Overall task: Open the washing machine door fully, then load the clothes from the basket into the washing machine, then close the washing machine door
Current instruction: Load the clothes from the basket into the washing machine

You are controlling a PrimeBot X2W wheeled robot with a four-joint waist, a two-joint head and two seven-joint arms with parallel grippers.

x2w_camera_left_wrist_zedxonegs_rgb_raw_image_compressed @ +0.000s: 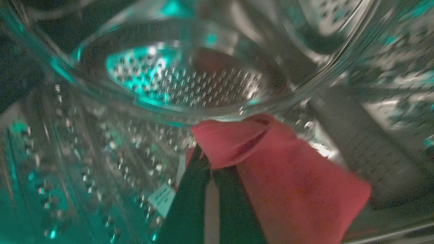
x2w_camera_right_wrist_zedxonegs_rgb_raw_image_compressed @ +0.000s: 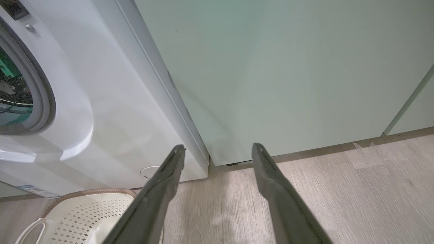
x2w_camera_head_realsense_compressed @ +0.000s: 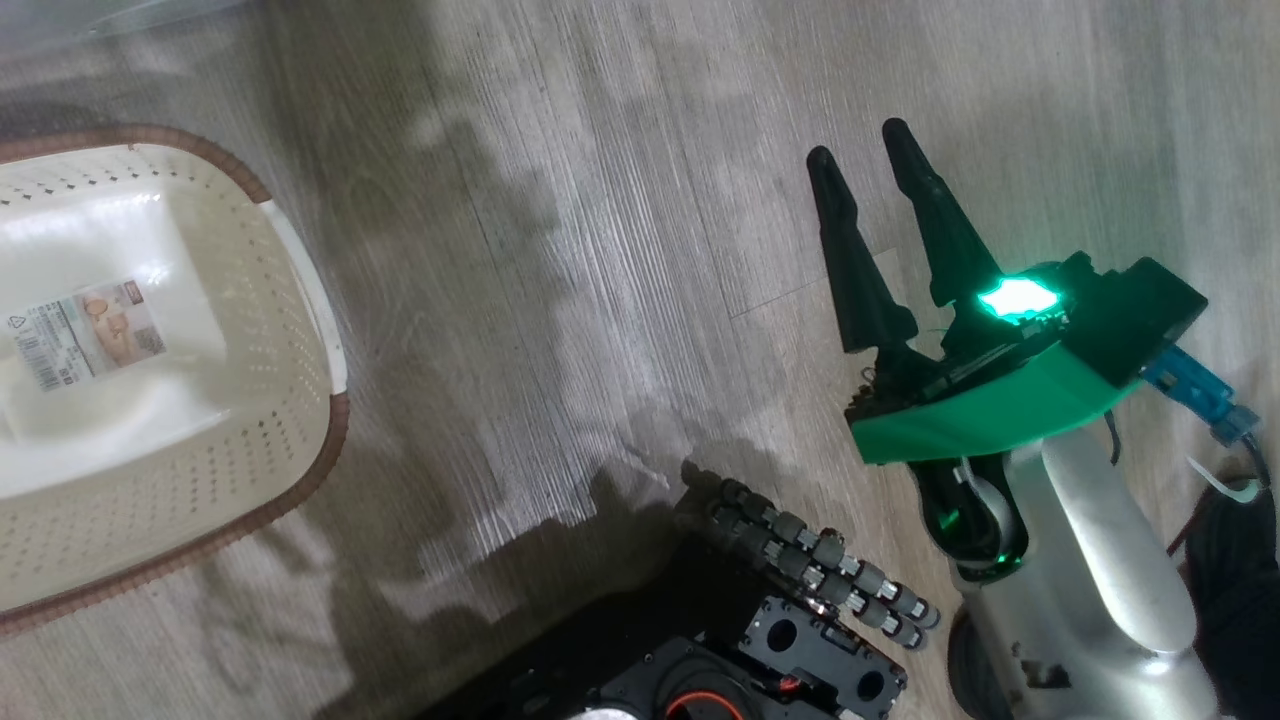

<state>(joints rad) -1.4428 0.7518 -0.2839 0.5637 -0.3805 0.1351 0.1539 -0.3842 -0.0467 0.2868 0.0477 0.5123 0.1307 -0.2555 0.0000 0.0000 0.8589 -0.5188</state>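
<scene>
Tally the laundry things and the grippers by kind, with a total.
basket: 1
red clothes: 1 bundle, inside the drum
washing machine: 1
grippers: 2, the left gripper shut on the red clothes, the right gripper open over the floor
Total: 5

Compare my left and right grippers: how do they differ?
The left gripper is shut on the clothes; the right gripper is open, holding nothing. The left gripper is inside the washing machine; the right gripper hangs outside, above the floor. Both have two long dark fingers.
</scene>
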